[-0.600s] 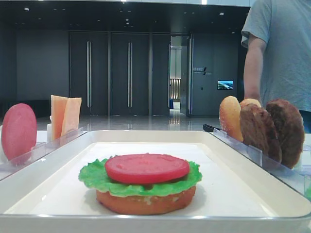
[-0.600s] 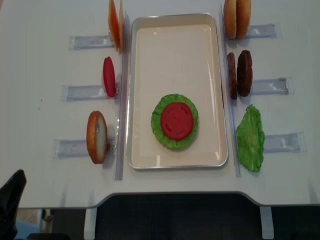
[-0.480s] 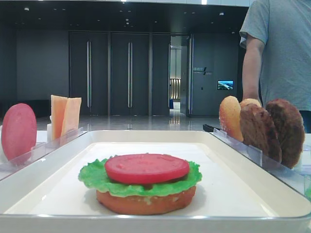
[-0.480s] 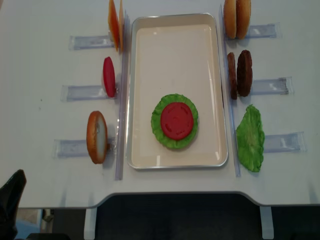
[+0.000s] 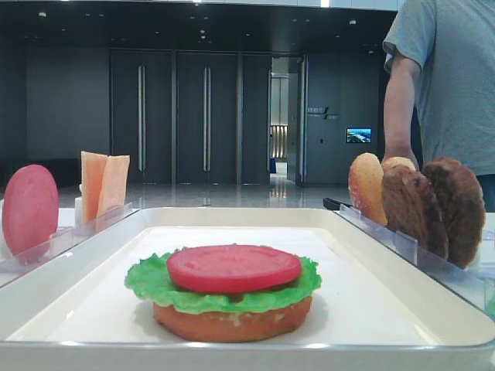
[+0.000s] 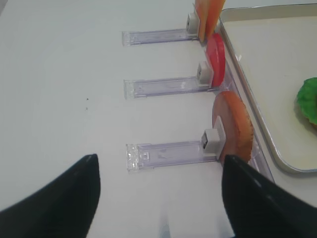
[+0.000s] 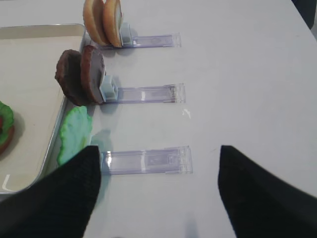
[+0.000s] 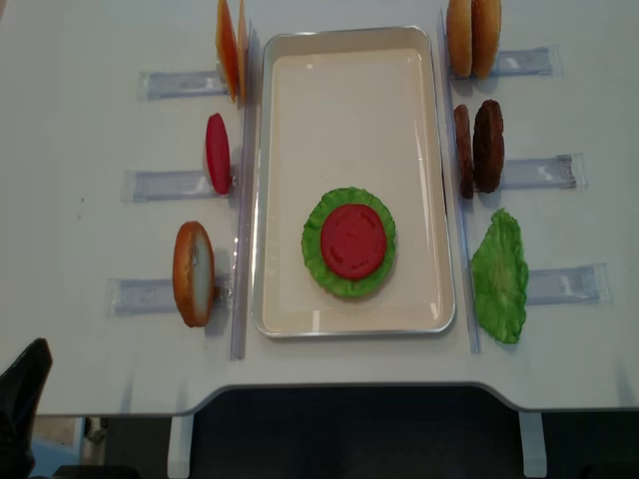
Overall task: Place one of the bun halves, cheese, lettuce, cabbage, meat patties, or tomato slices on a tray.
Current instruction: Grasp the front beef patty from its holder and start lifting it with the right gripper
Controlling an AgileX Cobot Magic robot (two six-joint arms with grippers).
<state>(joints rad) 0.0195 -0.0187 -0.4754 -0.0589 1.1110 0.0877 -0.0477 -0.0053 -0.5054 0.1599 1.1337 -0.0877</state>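
Observation:
On the white tray [image 8: 349, 80] sits a stack: a bun half [image 5: 232, 323], a lettuce leaf [image 5: 155, 282] and a tomato slice [image 8: 352, 240] on top. Right of the tray stand two meat patties [image 8: 479, 147], two bun halves [image 8: 472, 37] and another lettuce leaf [image 8: 499, 276]. Left of it stand cheese [image 8: 231, 45], a tomato slice [image 8: 218, 153] and a bun half [image 8: 194, 273]. My right gripper [image 7: 158, 148] hangs open and empty over the table, near the lettuce [image 7: 74, 134]. My left gripper [image 6: 158, 158] is open and empty, beside the left bun half [image 6: 233, 126].
Clear acrylic racks [image 8: 544, 172] hold the food upright on both sides of the tray. A person in a grey shirt [image 5: 448, 77] stands behind the table at the right. The table's front edge [image 8: 349, 391] runs just below the tray. A dark arm part [image 8: 20, 399] shows at the bottom left.
The person behind the table has shifted slightly. The food and the tray have not moved.

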